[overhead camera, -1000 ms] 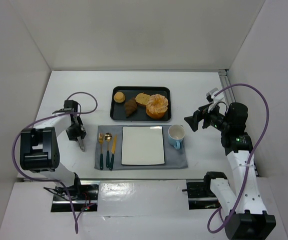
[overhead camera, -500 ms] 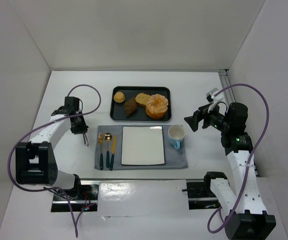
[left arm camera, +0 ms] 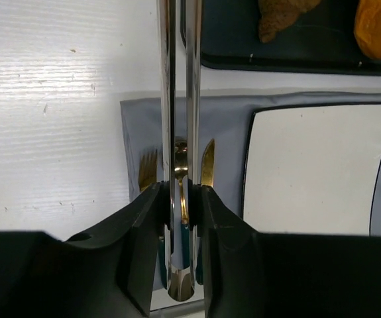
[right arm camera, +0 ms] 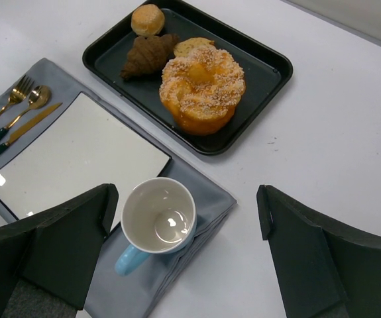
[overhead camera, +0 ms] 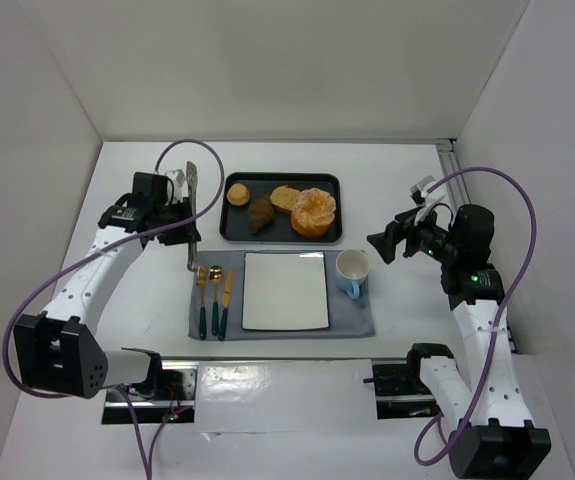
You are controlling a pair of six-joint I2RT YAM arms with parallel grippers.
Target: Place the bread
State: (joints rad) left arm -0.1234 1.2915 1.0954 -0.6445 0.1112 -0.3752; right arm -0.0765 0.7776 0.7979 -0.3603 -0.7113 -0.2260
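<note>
Four breads lie on a black tray (overhead camera: 229,232): a small round bun (overhead camera: 237,193), a dark croissant (overhead camera: 261,213), a slice (overhead camera: 285,197) and a large sugared round loaf (overhead camera: 313,211). They also show in the right wrist view, with the loaf (right arm camera: 202,86) nearest. A white square plate (overhead camera: 285,290) lies bare on a grey mat (overhead camera: 357,322). My left gripper (overhead camera: 183,225) is shut on silver tongs (overhead camera: 191,190), held above the mat's left edge. In the left wrist view the gripper (left arm camera: 180,199) holds the tongs (left arm camera: 179,99) pointing at the tray's left end. My right gripper (overhead camera: 382,243) is open and empty, right of the cup.
A blue cup (overhead camera: 351,270) stands on the mat's right side, seen from above in the right wrist view (right arm camera: 158,215). A gold fork, spoon and knife (overhead camera: 213,290) lie on the mat's left side. White walls enclose the table on three sides.
My left arm has risen and swung right and toward the tray, carrying the tongs from the table left of the mat to above the mat's left edge. The right arm has not moved.
</note>
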